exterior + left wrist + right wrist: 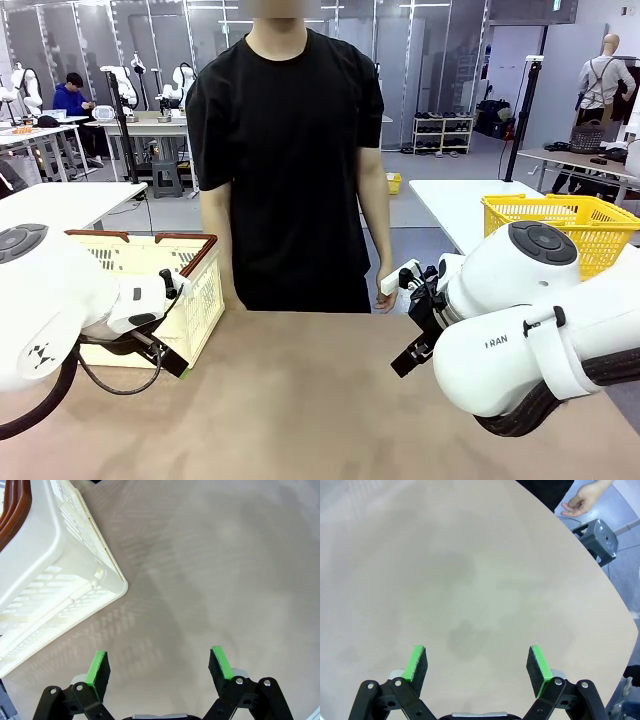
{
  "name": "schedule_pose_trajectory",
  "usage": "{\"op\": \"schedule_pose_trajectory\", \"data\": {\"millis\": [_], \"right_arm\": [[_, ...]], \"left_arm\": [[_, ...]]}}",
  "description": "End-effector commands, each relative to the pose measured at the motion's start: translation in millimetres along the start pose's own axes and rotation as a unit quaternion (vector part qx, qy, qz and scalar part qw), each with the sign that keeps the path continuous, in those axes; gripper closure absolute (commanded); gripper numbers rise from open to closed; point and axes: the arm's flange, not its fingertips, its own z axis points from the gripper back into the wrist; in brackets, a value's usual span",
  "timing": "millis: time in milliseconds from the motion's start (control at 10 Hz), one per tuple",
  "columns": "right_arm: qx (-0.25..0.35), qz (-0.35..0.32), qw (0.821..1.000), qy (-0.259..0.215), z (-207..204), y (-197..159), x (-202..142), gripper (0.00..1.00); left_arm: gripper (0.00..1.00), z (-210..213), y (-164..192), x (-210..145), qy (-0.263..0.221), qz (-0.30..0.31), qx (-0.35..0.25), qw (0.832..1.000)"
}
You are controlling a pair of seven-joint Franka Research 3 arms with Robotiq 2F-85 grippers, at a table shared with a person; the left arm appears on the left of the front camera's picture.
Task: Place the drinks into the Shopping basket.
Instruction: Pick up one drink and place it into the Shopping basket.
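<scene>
The cream Shopping basket point(196, 283) with its brown rim stands on the table's left side, close to the far edge. In the left wrist view its slotted corner point(65, 587) lies up and to the left of my left gripper point(160, 665), which hangs open over bare tabletop with nothing between the green pads. My right gripper point(479, 662) is open too, over bare tabletop on the right side. The drinks are out of view.
A person in black stands at the far edge, arms down, one hand point(582, 500) near the table's rim. A bright yellow mesh basket point(560, 222) sits on another table at the back right. The tan table point(300, 400) is bare between the arms.
</scene>
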Motion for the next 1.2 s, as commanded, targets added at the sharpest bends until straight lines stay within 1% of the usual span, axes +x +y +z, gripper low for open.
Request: {"op": "schedule_pose_trajectory", "data": {"millis": [0, 100, 200, 300, 400, 500, 600, 700, 800, 900, 1100], "right_arm": [[0.0, -0.002, 1.0, 0.0, 0, 0, 0, 0.0], [0.0, 0.0, 1.0, 0.0, 0, 0, 0, 0.0], [-0.029, -0.013, 0.999, -0.009, 10, 10, 12, 0.0], [-0.065, -0.053, 0.996, 0.012, 30, 21, 29, 0.0], [-0.053, -0.077, 0.995, 0.019, 50, 33, 44, 0.0], [-0.083, -0.09, 0.992, 0.031, 67, 45, 59, 0.0], [-0.107, -0.11, 0.988, 0.037, 81, 57, 72, 0.0], [-0.111, -0.14, 0.983, 0.04, 96, 72, 85, 0.0], [-0.108, -0.162, 0.981, 0.027, 106, 83, 92, 0.0], [-0.111, -0.189, 0.976, 0.015, 114, 90, 98, 0.0], [-0.106, -0.225, 0.968, 0.01, 122, 98, 105, 0.0]], "left_arm": [[0.0, 0, 1, 0, 0.0, 0.001, 0.0, 1.0], [0.0, 0, 1, 0, 0.0, 0.001, 0.0, 1.0], [0.0, 0, 0, 0, 0.0, 0.0, 0.0, 1.0], [0.0, 14, -12, 13, -0.015, 0.023, -0.002, 1.0], [0.0, 30, -23, 23, -0.013, 0.044, 0.025, 0.999], [0.0, 44, -33, 35, -0.015, 0.061, 0.044, 0.997], [0.0, 57, -46, 44, -0.022, 0.084, 0.043, 0.995], [0.0, 71, -60, 52, -0.043, 0.108, 0.049, 0.992], [0.0, 79, -71, 60, -0.06, 0.14, 0.073, 0.986], [0.0, 87, -80, 67, -0.066, 0.184, 0.066, 0.979], [0.0, 97, -92, 77, -0.082, 0.229, 0.039, 0.969]]}}
